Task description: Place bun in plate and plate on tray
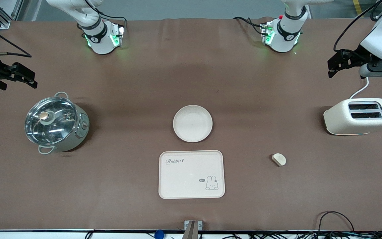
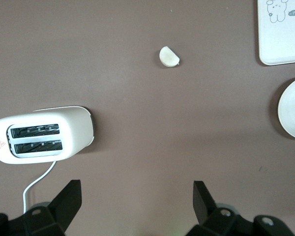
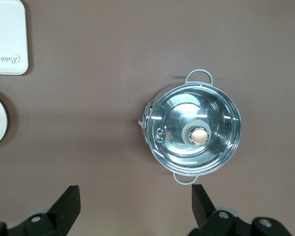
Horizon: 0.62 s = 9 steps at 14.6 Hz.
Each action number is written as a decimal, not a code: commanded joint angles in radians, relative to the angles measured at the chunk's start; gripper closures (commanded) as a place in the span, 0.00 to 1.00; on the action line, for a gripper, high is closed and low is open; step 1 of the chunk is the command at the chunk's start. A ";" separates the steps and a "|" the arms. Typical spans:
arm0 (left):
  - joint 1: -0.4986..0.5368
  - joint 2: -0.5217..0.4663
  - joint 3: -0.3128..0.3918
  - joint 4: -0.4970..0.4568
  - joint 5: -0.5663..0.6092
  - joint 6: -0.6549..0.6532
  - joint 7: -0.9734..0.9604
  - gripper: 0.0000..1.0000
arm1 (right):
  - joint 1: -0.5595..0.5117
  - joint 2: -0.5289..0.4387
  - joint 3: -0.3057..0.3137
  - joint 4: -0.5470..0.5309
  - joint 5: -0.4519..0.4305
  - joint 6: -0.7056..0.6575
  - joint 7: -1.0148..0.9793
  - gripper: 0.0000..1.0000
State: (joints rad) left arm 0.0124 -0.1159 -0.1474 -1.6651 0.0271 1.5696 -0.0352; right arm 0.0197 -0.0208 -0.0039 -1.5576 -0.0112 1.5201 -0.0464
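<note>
The bun (image 1: 279,159) lies alone on the brown table, toward the left arm's end; it also shows in the left wrist view (image 2: 169,56). The empty round plate (image 1: 192,123) sits mid-table. The empty Rabbit tray (image 1: 191,174) lies just nearer the front camera than the plate, with a small gap between them. My left gripper (image 1: 331,68) is open and empty, held up over the left arm's end of the table by the toaster; its own view shows the jaws wide apart (image 2: 136,196). My right gripper (image 1: 31,82) is open and empty over the right arm's end, by the pot (image 3: 135,196).
A cream toaster (image 1: 360,116) with its cord stands at the left arm's end, farther from the front camera than the bun. A steel pot with a glass lid (image 1: 55,122) stands at the right arm's end. Cables lie along the table's front edge.
</note>
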 commanded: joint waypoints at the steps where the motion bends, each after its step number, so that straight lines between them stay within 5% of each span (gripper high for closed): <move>1: 0.003 0.013 -0.003 0.030 -0.004 -0.013 0.017 0.00 | 0.014 -0.011 -0.007 -0.016 -0.001 0.008 0.006 0.00; 6: -0.002 0.140 -0.001 0.137 0.010 -0.011 0.003 0.00 | 0.055 -0.007 -0.002 -0.070 0.028 0.008 0.083 0.00; 9: 0.001 0.247 -0.001 0.125 0.010 0.044 -0.026 0.00 | 0.121 0.060 0.024 -0.152 0.131 0.174 0.230 0.00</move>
State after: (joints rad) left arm 0.0137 0.0300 -0.1466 -1.5834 0.0271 1.5865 -0.0403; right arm 0.0955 0.0052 0.0033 -1.6422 0.0741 1.5891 0.0788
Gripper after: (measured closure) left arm 0.000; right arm 0.000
